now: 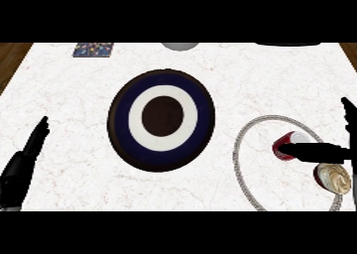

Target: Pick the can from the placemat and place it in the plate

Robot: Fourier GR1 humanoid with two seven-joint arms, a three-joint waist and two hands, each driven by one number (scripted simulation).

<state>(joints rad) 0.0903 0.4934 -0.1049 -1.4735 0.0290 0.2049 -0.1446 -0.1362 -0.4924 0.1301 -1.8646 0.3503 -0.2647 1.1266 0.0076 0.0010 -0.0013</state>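
Note:
The red can (290, 140) stands on the round white placemat (249, 149) with a grey rim, at the counter's right. My right hand (324, 152) is beside the can on its right; one straight digit lies across the can's lower part and the other fingers (351, 116) point up, uncurled, so the hand is open. The plate (161, 119), with a dark rim, blue and white rings and a brown centre, lies in the middle of the counter, left of the placemat. My left hand (29, 151) rests open at the lower left, far from both.
A tan round object (334, 178) sits on the placemat just below my right hand. At the far edge are a small patterned item (92, 49), a grey round object (180, 46) and a dark shape (291, 44). Wooden floor shows past both sides.

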